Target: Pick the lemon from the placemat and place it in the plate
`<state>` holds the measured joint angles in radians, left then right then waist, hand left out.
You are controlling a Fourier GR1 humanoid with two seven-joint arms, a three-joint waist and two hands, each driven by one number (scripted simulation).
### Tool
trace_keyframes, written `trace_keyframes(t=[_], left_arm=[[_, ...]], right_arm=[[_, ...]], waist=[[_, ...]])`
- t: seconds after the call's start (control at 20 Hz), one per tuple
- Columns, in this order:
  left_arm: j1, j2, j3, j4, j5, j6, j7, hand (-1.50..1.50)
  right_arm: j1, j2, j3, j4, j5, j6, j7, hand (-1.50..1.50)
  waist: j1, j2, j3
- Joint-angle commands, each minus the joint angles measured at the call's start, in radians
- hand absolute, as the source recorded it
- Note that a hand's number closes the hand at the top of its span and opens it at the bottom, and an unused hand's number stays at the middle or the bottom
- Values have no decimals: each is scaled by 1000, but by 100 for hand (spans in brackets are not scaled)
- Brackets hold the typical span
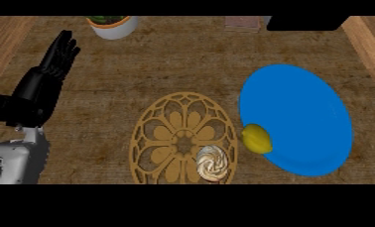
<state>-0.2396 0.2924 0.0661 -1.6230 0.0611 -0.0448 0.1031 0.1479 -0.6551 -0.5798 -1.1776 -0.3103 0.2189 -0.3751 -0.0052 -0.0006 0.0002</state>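
Brown counter (183, 67): the lemon (256, 138) sits on the blue plate's (307, 112) left rim, lower right, where it may roll off toward the placemat (172, 122); left hand (58, 57), upper left, rests straight-fingered and empty.

Even, fairly dim light, soft faint shadows, plate (307, 117) brightest

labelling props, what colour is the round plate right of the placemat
Bright blue; the round plate shows best in head view.
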Motion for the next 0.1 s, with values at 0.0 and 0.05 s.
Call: trace_keyframes(t=[0.0,0.05], left_arm=[[-3,21,44,42,15,-32,-29,0],[-64,-2,18,29,-4,-6,29,0]], right_arm=[[57,-54,-73,79,18,77,-108,-150],[-8,-31,-44,152,77,25,-148,-150]], waist=[[-2,0,0],[2,1,0]])
